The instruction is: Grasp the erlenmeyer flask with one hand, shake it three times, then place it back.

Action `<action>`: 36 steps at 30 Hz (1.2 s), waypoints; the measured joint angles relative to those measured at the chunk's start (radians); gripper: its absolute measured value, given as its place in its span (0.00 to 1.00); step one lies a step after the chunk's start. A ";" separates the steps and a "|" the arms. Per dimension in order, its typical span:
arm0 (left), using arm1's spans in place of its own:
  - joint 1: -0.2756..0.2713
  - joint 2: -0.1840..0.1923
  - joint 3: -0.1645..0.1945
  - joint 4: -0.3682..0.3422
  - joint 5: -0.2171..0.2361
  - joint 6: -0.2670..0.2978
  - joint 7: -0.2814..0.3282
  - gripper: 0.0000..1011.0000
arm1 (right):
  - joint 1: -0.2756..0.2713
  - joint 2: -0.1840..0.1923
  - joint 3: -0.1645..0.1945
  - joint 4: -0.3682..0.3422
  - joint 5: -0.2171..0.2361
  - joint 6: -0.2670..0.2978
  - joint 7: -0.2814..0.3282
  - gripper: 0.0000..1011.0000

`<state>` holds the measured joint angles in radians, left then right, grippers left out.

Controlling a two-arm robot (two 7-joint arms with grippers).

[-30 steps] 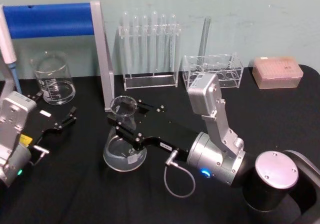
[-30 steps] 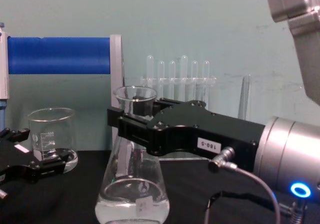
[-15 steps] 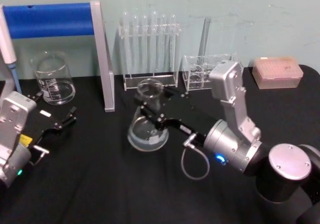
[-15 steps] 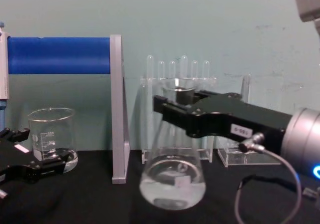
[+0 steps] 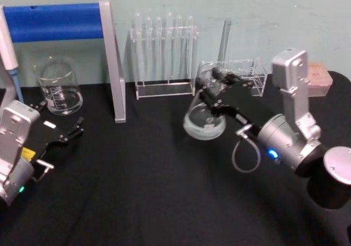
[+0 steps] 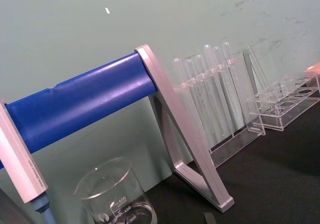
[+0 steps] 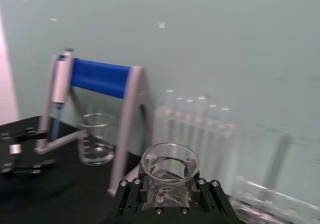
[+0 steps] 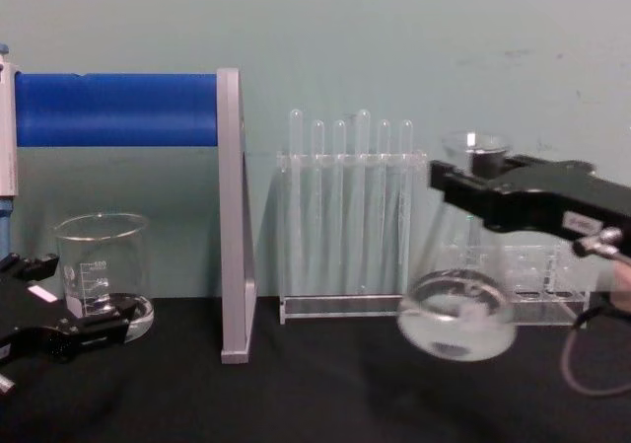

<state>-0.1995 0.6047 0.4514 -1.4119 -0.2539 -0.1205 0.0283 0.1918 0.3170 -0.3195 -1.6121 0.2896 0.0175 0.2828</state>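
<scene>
Head view: flask (image 5: 204, 121) right of centre, lifted clear of the black table (image 5: 137, 202), neck clamped tight in right gripper (image 5: 213, 90) reaching in from lower right. Left gripper (image 5: 59, 123) low at frame left, fingers spread, grasping nothing, well apart from flask. Beaker (image 5: 58, 87) upper left beside blue-barred stand (image 5: 55, 21); test tube rack (image 5: 163, 54) top centre; second clear rack (image 5: 249, 73) just behind flask. Left wrist view: beaker at bottom, blue bar across the middle, test tubes to the right. Right wrist view: flask rim low at centre, black jaws pressed on both sides of neck just under rim. Chest view: flask right of centre, round base hanging above table, long axis near upright with slight lean, base a bit toward frame left of neck; jaws level across neck. Likely mid-shake. Next swing or set-down hinges on base hanging below the jaws, with bare table underneath and second rack close behind. Right arm alone in reach, left far off at frame left.
</scene>
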 joint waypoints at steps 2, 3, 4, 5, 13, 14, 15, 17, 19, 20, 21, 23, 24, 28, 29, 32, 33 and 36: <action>0.000 0.000 0.000 0.000 0.000 0.000 0.000 0.99 | -0.003 0.002 0.022 0.003 -0.004 0.000 -0.012 0.45; 0.000 0.000 0.000 0.000 0.000 0.000 0.000 0.99 | -0.003 0.002 0.022 0.003 -0.004 0.000 -0.012 0.45; 0.000 0.000 0.000 0.000 0.000 0.000 0.000 0.99 | -0.005 0.003 0.036 0.004 -0.006 0.000 -0.018 0.45; 0.000 0.000 0.000 0.000 0.000 0.000 0.000 0.99 | -0.008 0.003 0.050 0.005 -0.009 0.000 -0.024 0.45; 0.000 0.000 0.000 0.000 0.000 0.000 0.000 0.99 | -0.020 0.001 0.099 0.008 -0.020 -0.001 -0.042 0.45; 0.000 0.000 0.000 0.000 0.000 0.000 0.000 0.99 | -0.020 0.000 0.103 0.009 -0.021 -0.001 -0.043 0.45; 0.000 0.000 0.000 0.000 0.000 0.000 0.000 0.99 | -0.022 -0.001 0.109 0.010 -0.024 -0.001 -0.044 0.45; 0.000 0.000 0.000 0.000 0.000 0.000 0.000 0.99 | -0.024 -0.003 0.114 0.011 -0.026 -0.001 -0.044 0.45; 0.000 0.000 0.000 0.000 0.000 0.000 0.000 0.99 | -0.025 -0.006 0.118 0.011 -0.029 -0.001 -0.044 0.45; 0.000 0.000 0.000 0.000 0.000 0.000 0.000 0.99 | -0.026 -0.008 0.118 0.010 -0.030 -0.001 -0.043 0.45; 0.000 0.000 0.000 0.000 0.000 0.000 0.000 0.99 | -0.026 -0.009 0.118 0.010 -0.031 -0.001 -0.042 0.45; 0.000 0.000 0.000 0.000 0.000 0.000 0.000 0.99 | -0.027 -0.014 0.115 0.010 -0.033 -0.001 -0.036 0.45; 0.000 0.000 0.000 0.000 0.000 0.000 0.000 0.99 | -0.027 -0.015 0.113 0.009 -0.034 0.000 -0.033 0.45; 0.000 0.000 0.000 0.000 0.000 0.000 0.000 0.99 | -0.027 -0.024 0.088 0.005 -0.036 0.004 -0.008 0.45; 0.000 0.000 0.000 0.000 0.000 0.000 0.000 0.99 | -0.026 -0.026 0.082 0.004 -0.036 0.004 -0.004 0.44; 0.000 0.000 0.000 0.000 0.000 0.000 0.000 0.99 | -0.023 -0.031 0.058 0.000 -0.036 0.006 0.014 0.45; 0.000 0.000 0.000 0.000 0.000 0.000 0.000 0.99 | -0.022 -0.032 0.053 0.000 -0.036 0.006 0.019 0.45; 0.000 0.000 0.000 0.000 0.000 0.000 0.000 0.99 | -0.016 -0.038 0.017 -0.004 -0.035 0.009 0.043 0.45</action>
<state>-0.1995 0.6047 0.4514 -1.4120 -0.2539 -0.1205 0.0283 0.1758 0.2793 -0.3022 -1.6159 0.2548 0.0268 0.3260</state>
